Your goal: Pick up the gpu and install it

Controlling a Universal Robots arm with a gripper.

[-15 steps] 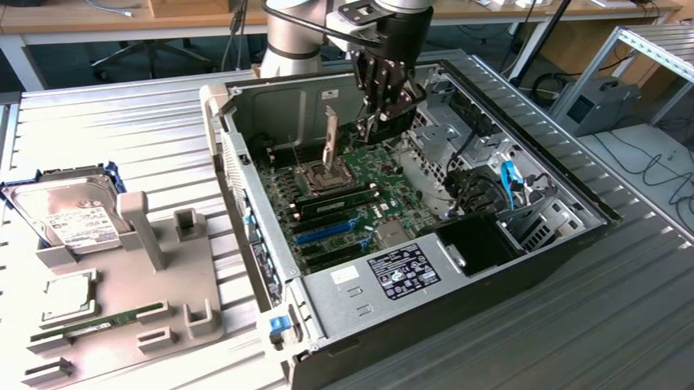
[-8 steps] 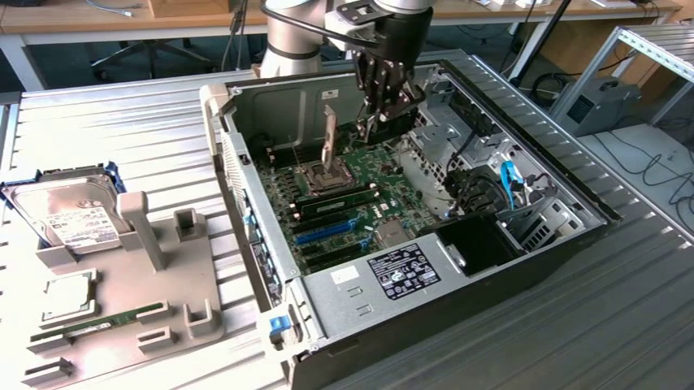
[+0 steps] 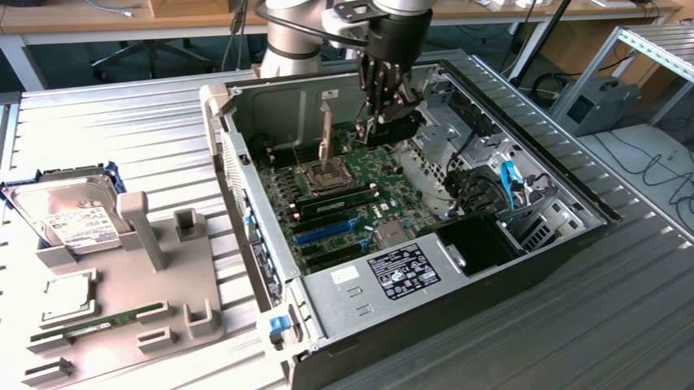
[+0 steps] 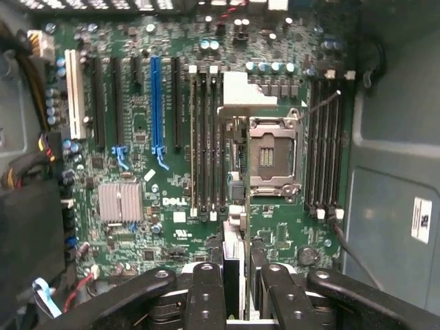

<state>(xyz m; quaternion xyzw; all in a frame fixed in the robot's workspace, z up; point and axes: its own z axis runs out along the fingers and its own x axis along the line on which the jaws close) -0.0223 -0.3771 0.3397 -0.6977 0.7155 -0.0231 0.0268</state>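
Observation:
In the exterior view my gripper (image 3: 382,107) reaches down into the open computer case (image 3: 564,236), near its far wall. It is shut on the gpu (image 3: 399,128), a dark slim card that hangs below the fingers, just above the green motherboard (image 3: 358,191). The wrist view looks straight down on the board. There the gpu (image 4: 232,240) shows edge-on as a thin dark strip with a silvery end, clamped between the black fingers (image 4: 206,295) of the gripper (image 4: 238,282). It hovers near the CPU socket (image 4: 273,155), and the long blue slot (image 4: 155,103) lies off to one side.
The case walls and drive cage (image 3: 477,179) hem in the board. The gpu's metal bracket (image 3: 327,130) stands close to the gripper. At the exterior view's left, a grey fixture (image 3: 152,268) holds a hard drive in a blue frame (image 3: 65,213), a processor chip (image 3: 71,297) and a green memory stick (image 3: 93,327).

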